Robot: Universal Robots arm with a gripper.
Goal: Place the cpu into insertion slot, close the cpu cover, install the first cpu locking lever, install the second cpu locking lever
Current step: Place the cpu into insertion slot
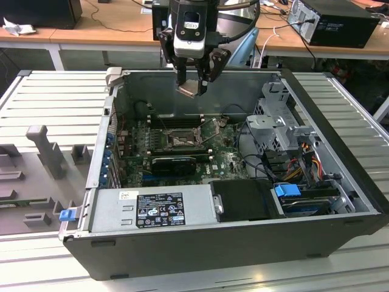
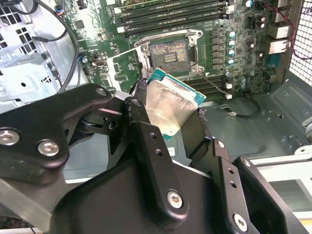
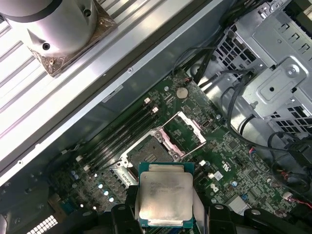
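Note:
My gripper [image 1: 192, 84] hangs above the open computer case, shut on the cpu [image 1: 189, 90], a square chip with a silvery face and a green edge. In both wrist views the cpu [image 2: 168, 105] [image 3: 165, 195] sits clamped between the two black fingers [image 2: 146, 136]. Below it on the green motherboard lies the insertion slot [image 1: 181, 139] [image 2: 169, 52] [image 3: 147, 155], uncovered, with a dark centre. The cpu cover [image 2: 125, 68] [image 3: 186, 130] is swung up beside the slot. A thin locking lever [image 2: 215, 84] stands off the slot's side. The cpu is well above the slot, apart from it.
Long black memory slots [image 2: 170, 14] run beside the slot. A black card [image 1: 174, 163] lies on the near side of the slot. A grey drive cage [image 1: 281, 125] with cables fills the case at the exterior view's right. The power supply [image 1: 152, 208] lies at the front.

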